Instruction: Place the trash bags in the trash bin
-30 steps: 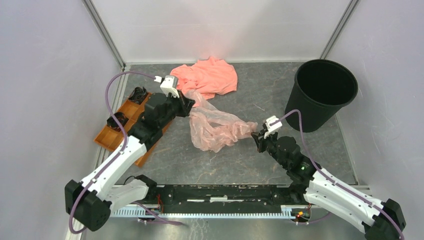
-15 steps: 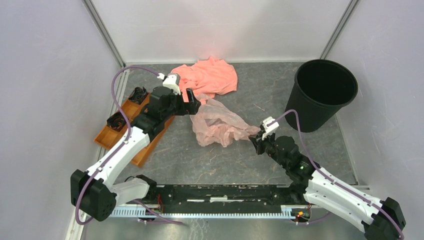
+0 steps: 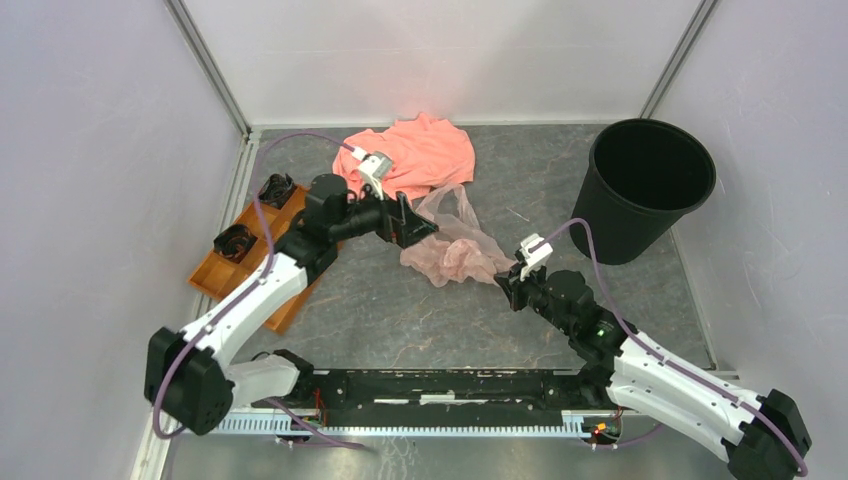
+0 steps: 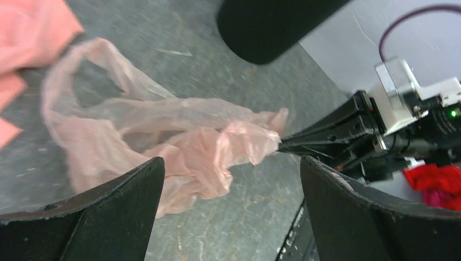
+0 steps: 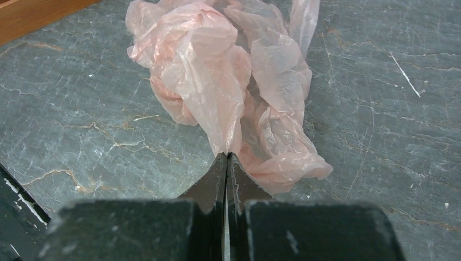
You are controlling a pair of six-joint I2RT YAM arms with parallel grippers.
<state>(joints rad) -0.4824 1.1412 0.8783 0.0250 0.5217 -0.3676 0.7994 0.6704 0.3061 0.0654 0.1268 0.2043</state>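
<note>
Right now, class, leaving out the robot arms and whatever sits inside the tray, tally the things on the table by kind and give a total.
trash bag: 1
cloth: 1
trash bin: 1
tray: 1
Total: 4

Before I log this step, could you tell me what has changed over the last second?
The left gripper swung right toward the right gripper, and the bag, stretched between them before, slackened into a heap. The left jaws now stand open, apparently having let go. The right gripper stayed shut on the bag's edge and barely moved. The bin, cloth and tray stayed put.
</note>
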